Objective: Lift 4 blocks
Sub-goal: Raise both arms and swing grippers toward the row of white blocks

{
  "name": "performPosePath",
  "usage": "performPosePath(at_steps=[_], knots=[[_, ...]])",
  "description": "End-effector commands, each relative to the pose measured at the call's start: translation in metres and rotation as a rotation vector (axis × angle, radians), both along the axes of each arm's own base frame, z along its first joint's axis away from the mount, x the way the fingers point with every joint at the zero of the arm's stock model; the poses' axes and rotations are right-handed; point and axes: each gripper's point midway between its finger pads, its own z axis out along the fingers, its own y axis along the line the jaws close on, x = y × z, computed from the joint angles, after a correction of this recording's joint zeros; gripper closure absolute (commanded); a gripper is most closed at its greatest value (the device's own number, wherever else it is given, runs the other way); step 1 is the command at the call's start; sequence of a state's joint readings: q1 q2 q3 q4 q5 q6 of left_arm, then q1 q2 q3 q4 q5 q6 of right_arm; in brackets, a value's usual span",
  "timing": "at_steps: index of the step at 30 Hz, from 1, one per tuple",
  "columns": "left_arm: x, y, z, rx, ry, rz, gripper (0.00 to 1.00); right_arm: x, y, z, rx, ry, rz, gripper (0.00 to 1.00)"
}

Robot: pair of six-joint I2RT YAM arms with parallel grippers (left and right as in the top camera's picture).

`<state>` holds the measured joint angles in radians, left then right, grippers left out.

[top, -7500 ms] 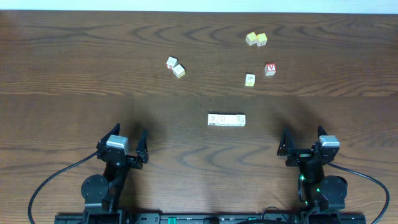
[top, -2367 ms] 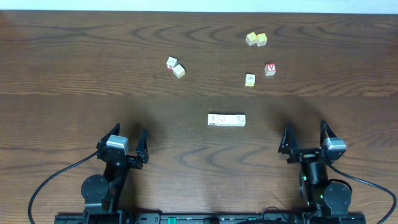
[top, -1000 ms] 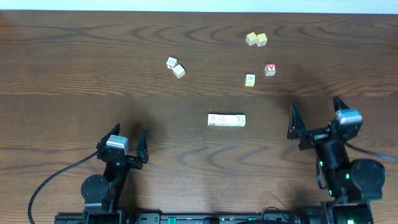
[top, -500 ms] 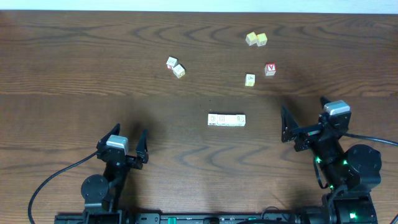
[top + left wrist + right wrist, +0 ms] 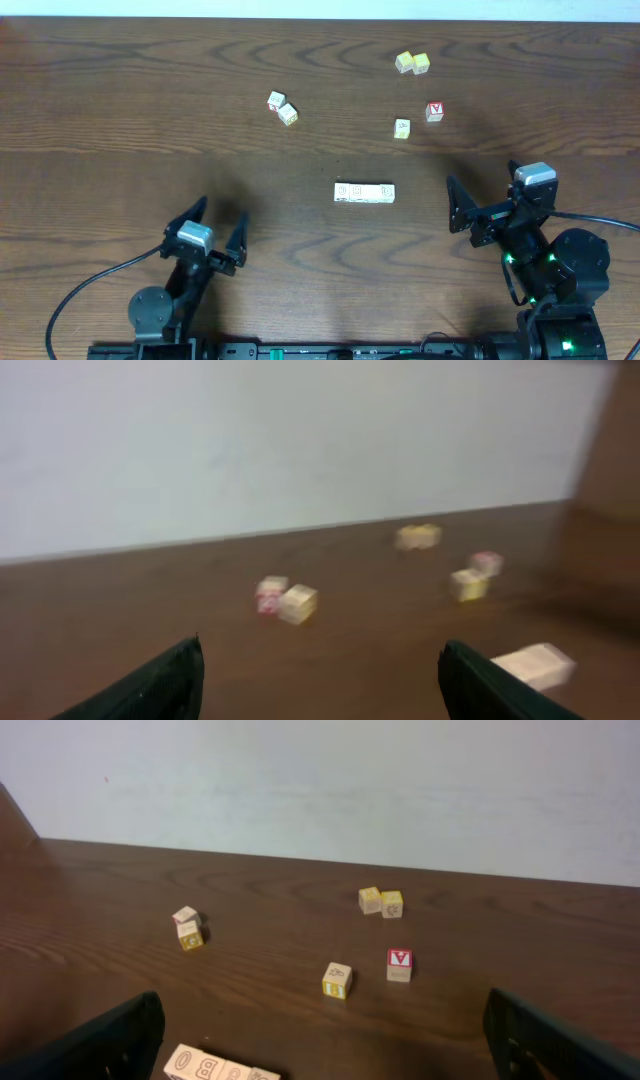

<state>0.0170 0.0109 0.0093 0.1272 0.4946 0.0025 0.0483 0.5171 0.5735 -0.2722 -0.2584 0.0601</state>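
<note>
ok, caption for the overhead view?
Row of blocks untouched on the table; left arm and right arm short of it, jaws open and empty; loose cubes beyond.

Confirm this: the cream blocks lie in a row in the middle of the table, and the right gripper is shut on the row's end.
Not quite. The right gripper is open and empty, standing apart from the cream blocks, as the overhead view shows. The rest holds.
</note>
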Motion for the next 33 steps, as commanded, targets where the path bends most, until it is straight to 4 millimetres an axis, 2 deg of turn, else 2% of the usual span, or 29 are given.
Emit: performPosePath(at_steps=[1,6,8,12,18,19,23,26,30,33], knots=[[-0.021,-0.033,0.015,0.007,-0.076,-0.225,0.25,-0.001,0.004,0.008,0.015,-0.013,0.016,0.01],[-0.029,-0.036,0.043,-0.049,-0.096,-0.256,0.25,0.000,0.004,0.016,0.017,-0.045,0.016,0.01],[-0.028,-0.034,0.047,-0.055,-0.061,-0.241,0.25,0.001,0.004,0.020,0.018,-0.061,0.016,0.01],[-0.019,-0.028,0.048,-0.060,0.086,-0.189,0.25,0.003,0.002,0.022,0.031,-0.065,-0.002,0.01],[-0.002,-0.028,0.055,0.010,0.317,-0.195,0.25,0.008,0.000,0.013,0.053,-0.025,-0.022,0.01],[0.004,-0.035,0.066,-0.006,0.353,-0.251,0.25,0.010,0.000,0.009,0.054,-0.007,-0.022,0.01],[0.014,-0.050,0.082,-0.027,0.354,-0.370,0.25,0.015,0.000,-0.001,0.056,0.037,-0.024,0.01],[0.019,-0.054,0.091,-0.044,0.348,-0.401,0.25,0.017,0.000,-0.004,0.055,0.049,-0.025,0.01],[0.035,-0.039,0.097,-0.060,0.425,-0.279,0.25,0.019,0.000,0.001,0.051,0.050,-0.025,0.01],[0.046,-0.007,0.095,-0.027,0.555,-0.054,0.25,0.022,-0.002,0.005,0.029,0.079,-0.033,0.01]])
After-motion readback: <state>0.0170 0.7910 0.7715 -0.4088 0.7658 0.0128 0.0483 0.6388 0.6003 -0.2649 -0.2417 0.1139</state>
